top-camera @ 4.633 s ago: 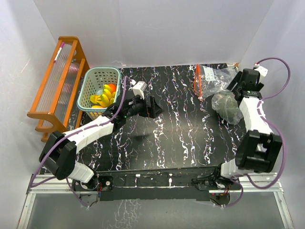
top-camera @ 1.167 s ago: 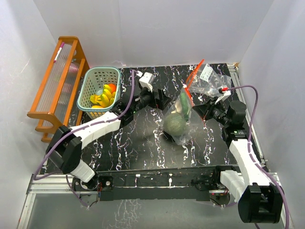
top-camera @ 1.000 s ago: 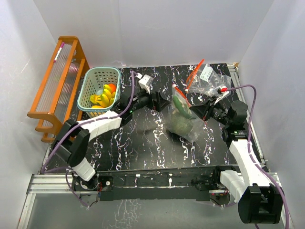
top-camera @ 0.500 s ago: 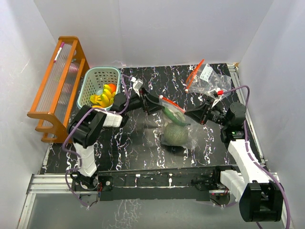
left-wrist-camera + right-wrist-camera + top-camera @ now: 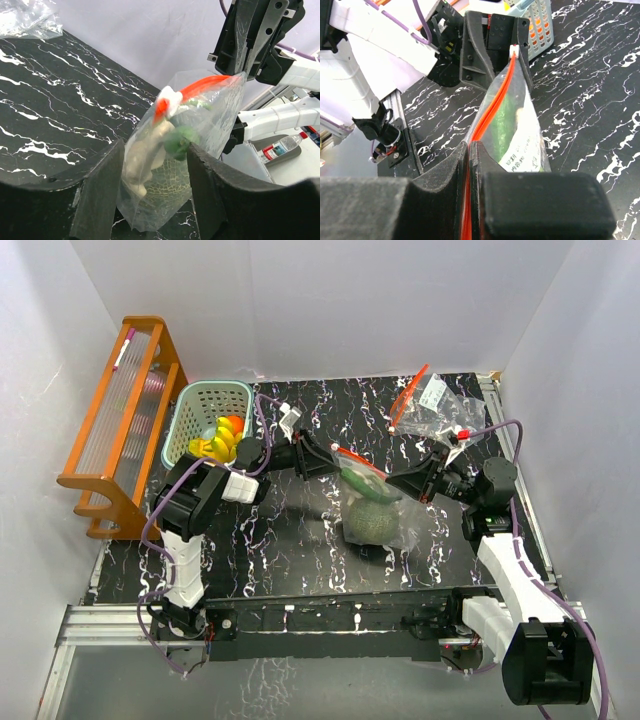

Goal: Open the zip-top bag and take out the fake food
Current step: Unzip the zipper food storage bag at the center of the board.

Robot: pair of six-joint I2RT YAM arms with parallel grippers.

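Black, white-veined marble-pattern bench (image 5: 280, 540) carries everything shown. An orange wooden slatted rack (image 5: 120, 410) stands along its left edge. Just beside the rack, at the far left corner, sits a teal slatted plastic basket (image 5: 214, 386). It holds glossy plastic fake food (image 5: 220, 437): yellow banana pieces and a round orange.

Near the bench centre, a clear zip-top bag with an orange closing strip (image 5: 375, 510) is strung between the two arms, strip uppermost. Its heavy lower end hangs down toward the bench. A second, crumpled clear plastic bag (image 5: 440, 405) lies at the far right, well apart.

The left fingers (image 5: 330, 461) stand apart on either side of the held bag's left end. Whether they press the film cannot be told. The right fingers (image 5: 392, 483) are fully closed, pinching the orange strip at the bag's right end.

Inside the held bag are a round green netted melon-like piece (image 5: 368, 522), a pale cream piece (image 5: 150, 160) and a long green piece (image 5: 177, 140). A white slider tab (image 5: 167, 97) sits on the strip at the left fingers' end.
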